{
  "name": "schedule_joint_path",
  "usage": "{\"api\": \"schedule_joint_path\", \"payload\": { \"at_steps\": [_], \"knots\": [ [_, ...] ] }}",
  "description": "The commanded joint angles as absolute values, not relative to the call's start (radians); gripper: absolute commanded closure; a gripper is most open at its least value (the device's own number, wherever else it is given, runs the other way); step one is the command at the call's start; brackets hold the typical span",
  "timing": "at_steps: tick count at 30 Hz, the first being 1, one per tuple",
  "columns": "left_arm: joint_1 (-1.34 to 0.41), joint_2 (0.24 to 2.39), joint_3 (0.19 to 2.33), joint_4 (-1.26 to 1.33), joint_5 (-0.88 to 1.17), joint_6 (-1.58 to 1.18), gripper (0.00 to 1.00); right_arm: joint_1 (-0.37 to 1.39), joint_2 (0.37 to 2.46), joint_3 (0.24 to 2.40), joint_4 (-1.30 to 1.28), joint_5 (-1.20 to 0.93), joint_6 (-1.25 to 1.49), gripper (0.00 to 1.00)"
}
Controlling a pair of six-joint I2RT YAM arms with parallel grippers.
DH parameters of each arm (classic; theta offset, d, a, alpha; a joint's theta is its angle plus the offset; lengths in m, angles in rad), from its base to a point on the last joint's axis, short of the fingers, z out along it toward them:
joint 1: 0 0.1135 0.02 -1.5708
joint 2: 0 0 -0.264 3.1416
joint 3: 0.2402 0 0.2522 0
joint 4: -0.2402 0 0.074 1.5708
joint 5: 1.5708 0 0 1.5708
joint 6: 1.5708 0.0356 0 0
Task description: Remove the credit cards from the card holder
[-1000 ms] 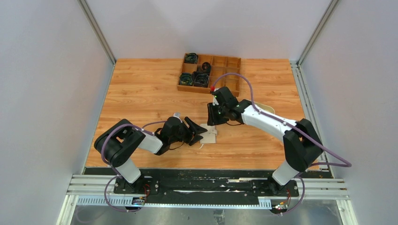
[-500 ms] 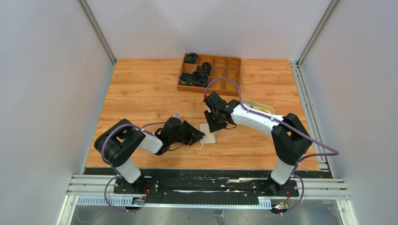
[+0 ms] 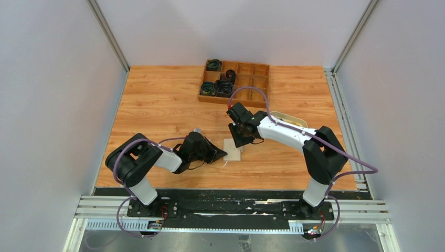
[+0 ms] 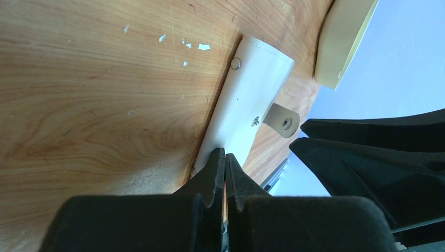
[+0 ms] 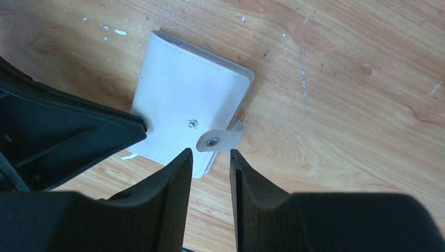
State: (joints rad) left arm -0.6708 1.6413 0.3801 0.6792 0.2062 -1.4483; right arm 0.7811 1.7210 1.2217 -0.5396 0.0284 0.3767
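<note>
The card holder (image 3: pixel 232 149) lies folded shut on the wood, pale beige, with its snap tab (image 5: pixel 220 139) unsnapped and sticking out to the side. My left gripper (image 4: pixel 225 155) is shut, its tips pressed against the holder's (image 4: pixel 246 105) near left edge; in the right wrist view the left gripper (image 5: pixel 142 126) touches that same edge. My right gripper (image 5: pixel 210 153) hovers open just short of the tab, jaws a finger-width apart with nothing between them. The credit cards are hidden.
A brown wooden compartment box (image 3: pixel 234 82) with black coiled items stands at the back. A cream oval tray (image 3: pixel 287 118) lies behind the right arm, and its rim (image 4: pixel 343 42) shows beyond the holder. Bare wood surrounds the holder.
My left gripper has closed from open, with its tips at the holder's edge. The right gripper shifted left and down toward the holder, and is still moving.
</note>
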Motion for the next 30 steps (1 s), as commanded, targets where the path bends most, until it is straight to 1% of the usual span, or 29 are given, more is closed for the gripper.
{"api": "schedule_joint_path", "payload": {
  "at_steps": [1,8,13,15,30],
  "knots": [
    [-0.675,1.659,0.361,0.627,0.187,-1.43,1.0,0.807,1.751,1.268,-0.56,0.048,0.37,0.63],
    [-0.675,1.661,0.358,0.627,0.187,-1.43,1.0,0.816,1.788,1.293,-0.566,0.052,0.369,0.62],
    [-0.675,1.662,0.36,0.629,0.187,-1.429,1.0,0.82,1.79,1.294,-0.589,0.099,0.375,0.67],
    [-0.675,1.665,0.362,0.629,0.19,-1.427,1.0,0.82,1.785,1.291,-0.591,0.12,0.376,0.69],
    [-0.675,1.672,0.364,0.627,0.194,-1.426,1.0,0.821,1.769,1.281,-0.586,0.119,0.385,1.0]
  ]
}}
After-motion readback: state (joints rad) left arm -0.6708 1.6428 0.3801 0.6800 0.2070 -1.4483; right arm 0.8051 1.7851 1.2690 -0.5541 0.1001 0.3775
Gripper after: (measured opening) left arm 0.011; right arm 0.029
